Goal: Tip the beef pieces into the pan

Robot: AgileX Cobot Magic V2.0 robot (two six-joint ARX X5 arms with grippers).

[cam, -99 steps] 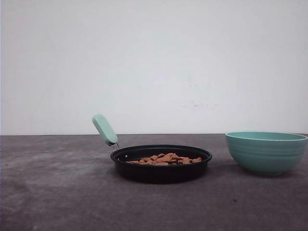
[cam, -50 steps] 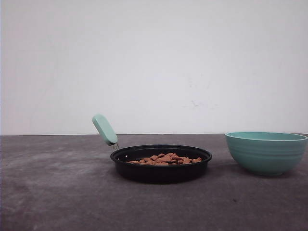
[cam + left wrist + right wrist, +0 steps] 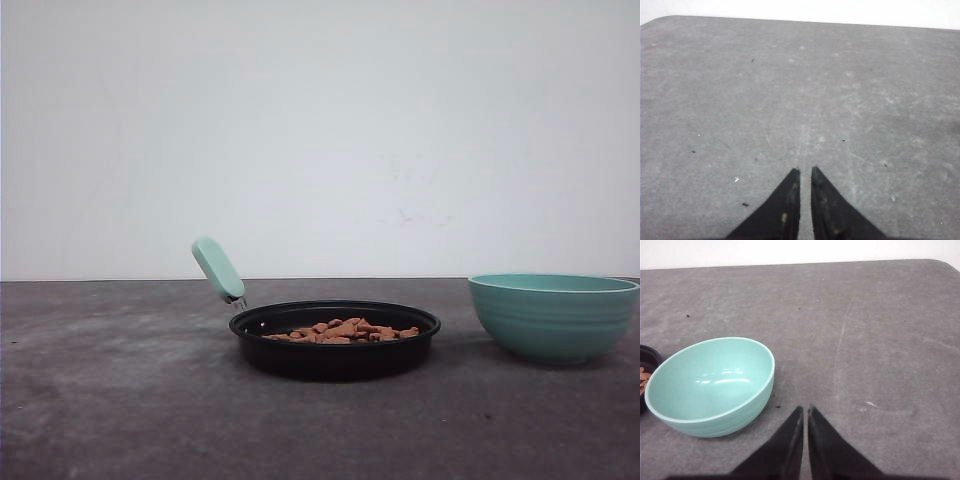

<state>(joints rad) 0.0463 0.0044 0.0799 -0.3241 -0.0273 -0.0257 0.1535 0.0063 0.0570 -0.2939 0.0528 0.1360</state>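
Beef pieces [image 3: 345, 330] sit in a low heap inside black pan [image 3: 335, 340] mid-table, mint handle angled up-left, empty teal bowl [image 3: 553, 317] just to its right; left gripper [image 3: 804, 172] and right gripper [image 3: 805, 411] both closed, empty, over bare table [image 3: 120, 400].

Beef pieces [image 3: 345, 330] heaped in black pan [image 3: 335, 357] (mint handle).

light: bright, even | shadows: faint beside pan [image 3: 335, 340] | glare: bowl [image 3: 710, 385] interior | focus: slightly soft
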